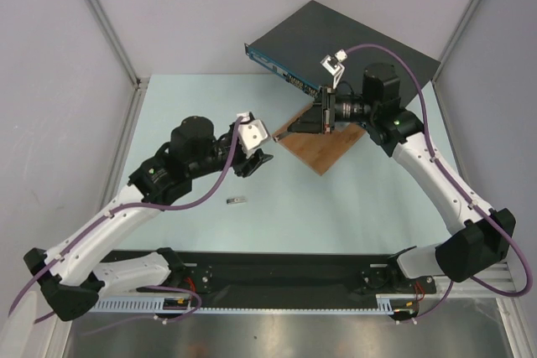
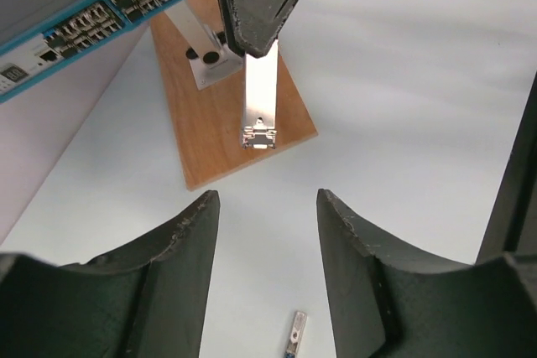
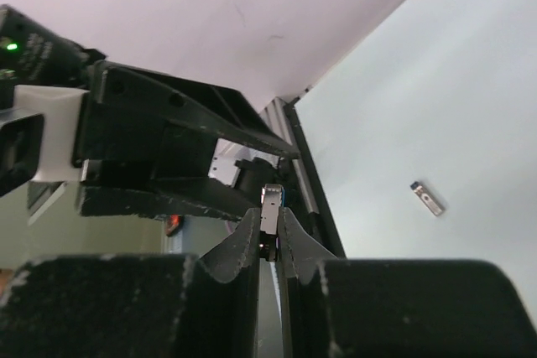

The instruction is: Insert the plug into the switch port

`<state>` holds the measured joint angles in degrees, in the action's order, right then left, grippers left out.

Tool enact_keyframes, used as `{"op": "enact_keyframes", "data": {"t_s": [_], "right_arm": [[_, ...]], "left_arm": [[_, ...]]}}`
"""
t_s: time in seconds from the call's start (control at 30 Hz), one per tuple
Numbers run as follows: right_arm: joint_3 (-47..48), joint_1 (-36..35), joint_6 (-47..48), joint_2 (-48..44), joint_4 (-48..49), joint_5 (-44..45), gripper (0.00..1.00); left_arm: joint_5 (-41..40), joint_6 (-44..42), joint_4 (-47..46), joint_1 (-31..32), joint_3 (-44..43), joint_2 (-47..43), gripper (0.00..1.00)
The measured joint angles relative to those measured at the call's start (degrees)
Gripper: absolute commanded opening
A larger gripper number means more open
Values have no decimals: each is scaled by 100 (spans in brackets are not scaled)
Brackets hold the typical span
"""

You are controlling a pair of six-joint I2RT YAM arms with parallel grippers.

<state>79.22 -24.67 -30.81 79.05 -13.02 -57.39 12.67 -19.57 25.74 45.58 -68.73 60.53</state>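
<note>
The right gripper clamps the small silver metal plug above the pale table, apart from the blue port face of the flat dark grey metal switch. The left gripper stands with jaws apart.

Shiny metal plug & matt wood board

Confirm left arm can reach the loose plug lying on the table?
Probably yes: the left gripper hangs open near the loose plug, which lies flat on the table with nothing between them.
</note>
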Motion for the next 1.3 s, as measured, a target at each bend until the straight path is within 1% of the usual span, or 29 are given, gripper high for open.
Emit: {"op": "enact_keyframes", "data": {"t_s": [0.13,0.33,0.43,0.53,0.7,0.8,0.83,0.93,0.97,1.07,1.1,1.13,1.3], "right_arm": [[-7,-61,-323,2,385,-293,0],[-118,-153,-699,4,669,-459,0],[-177,-155,-822,11,721,-461,0],[-197,-149,-876,17,769,-455,0],[-201,-149,-977,22,813,-457,0],[-212,-149,-1014,31,833,-457,0],[-212,-146,-1021,33,835,-459,0],[-219,-131,-1056,35,852,-452,0],[-219,-120,-1058,37,852,-450,14],[-208,-55,-999,37,776,-409,41],[-190,-24,-960,42,717,-376,45],[-138,39,-863,46,612,-328,54],[319,693,-417,44,61,166,64]], "left_arm": [[157,-33,-389,-74,306,-249,53],[273,-151,-885,-72,492,-273,48],[275,-195,-1071,-70,498,-273,44],[315,-240,-1158,-46,498,-273,36],[374,-334,-1191,48,498,-273,29],[391,-361,-1204,70,498,-271,21],[389,-367,-1209,74,498,-269,14],[378,-415,-1215,81,498,-256,0],[376,-433,-1215,79,498,-249,0],[365,-433,-1235,90,496,-199,0],[363,-417,-1224,98,496,-166,0],[363,-350,-1182,114,470,-114,0],[197,179,-758,177,70,348,0]]}}
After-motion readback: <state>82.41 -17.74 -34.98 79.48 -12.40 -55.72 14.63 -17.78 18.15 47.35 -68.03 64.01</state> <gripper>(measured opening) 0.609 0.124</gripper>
